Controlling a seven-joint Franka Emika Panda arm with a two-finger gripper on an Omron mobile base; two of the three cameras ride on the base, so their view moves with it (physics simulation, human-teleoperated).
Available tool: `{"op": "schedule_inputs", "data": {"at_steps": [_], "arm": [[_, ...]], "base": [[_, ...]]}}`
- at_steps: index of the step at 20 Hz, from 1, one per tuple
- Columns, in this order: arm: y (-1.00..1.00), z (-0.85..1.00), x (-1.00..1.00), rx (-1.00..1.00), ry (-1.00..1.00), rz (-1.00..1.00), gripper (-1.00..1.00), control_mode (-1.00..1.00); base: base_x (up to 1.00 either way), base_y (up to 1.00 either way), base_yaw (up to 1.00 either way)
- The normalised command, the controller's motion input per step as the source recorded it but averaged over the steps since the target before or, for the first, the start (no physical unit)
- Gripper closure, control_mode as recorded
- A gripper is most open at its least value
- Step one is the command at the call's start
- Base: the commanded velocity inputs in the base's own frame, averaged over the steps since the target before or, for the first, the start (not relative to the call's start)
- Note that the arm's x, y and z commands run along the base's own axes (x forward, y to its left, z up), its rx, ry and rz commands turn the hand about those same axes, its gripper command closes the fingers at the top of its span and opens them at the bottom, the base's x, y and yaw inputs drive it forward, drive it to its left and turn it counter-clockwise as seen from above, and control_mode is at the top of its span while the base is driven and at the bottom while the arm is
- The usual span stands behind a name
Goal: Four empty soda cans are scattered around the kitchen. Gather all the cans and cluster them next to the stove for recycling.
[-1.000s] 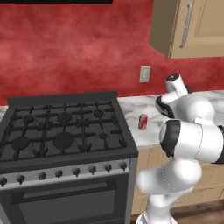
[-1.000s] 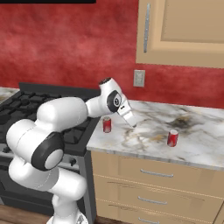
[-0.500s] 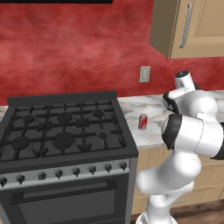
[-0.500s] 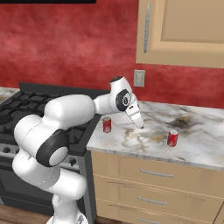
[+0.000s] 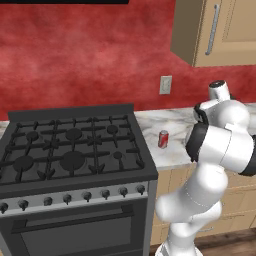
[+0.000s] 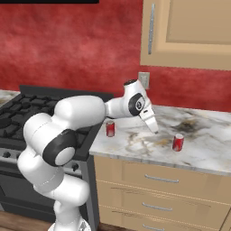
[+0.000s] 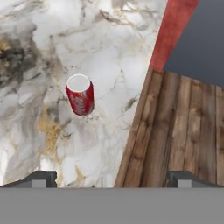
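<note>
The black gas stove (image 5: 75, 150) (image 6: 16, 115) stands on the left. One red soda can (image 5: 163, 139) (image 6: 110, 129) is upright on the marble counter right beside it. A second red soda can (image 6: 178, 142) (image 7: 80, 95) stands farther right, near the counter's front edge. My gripper (image 6: 153, 125) hangs over the counter between the two cans, closer to the right one and apart from it. In the hand view the gripper (image 7: 113, 179) is open, its fingertips (image 7: 41, 178) wide apart and empty, with that can ahead and to their left.
The marble counter (image 6: 207, 149) runs right from the stove, over wooden drawers (image 6: 158, 180). A wall cabinet (image 6: 189, 31) hangs above it, and an outlet (image 6: 143, 80) is on the red wall. The counter's front edge and the wooden floor (image 7: 183, 131) show in the hand view.
My arm has swung right across the counter, away from the can beside the stove and toward the second can. Both cans stay where they were, and the gripper remains open.
</note>
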Motion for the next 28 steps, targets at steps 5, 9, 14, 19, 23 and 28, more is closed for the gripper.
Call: {"op": "schedule_inputs", "data": {"at_steps": [5, 9, 14, 19, 23, 28], "arm": [[-0.37, 0.0, 0.0, 0.02, 0.04, 0.0, -1.0, -1.0], [-0.35, -0.05, 0.0, 0.06, 0.03, 0.0, -1.0, -1.0], [-0.31, -0.09, 0.01, 0.11, 0.01, 0.0, -1.0, -1.0], [-0.31, -0.11, 0.05, 0.11, 0.0, 0.02, -1.0, -1.0], [-0.21, -0.13, 0.15, 0.07, -0.01, 0.04, -1.0, -1.0], [-0.1, -0.19, 0.2, 0.04, -0.07, 0.09, -1.0, -1.0]], "base": [[0.0, 0.0, 0.0], [0.0, 0.0, 0.0], [0.0, 0.0, 0.0], [0.0, 0.0, 0.0], [0.0, 0.0, 0.0], [0.0, 0.0, 0.0]]}}
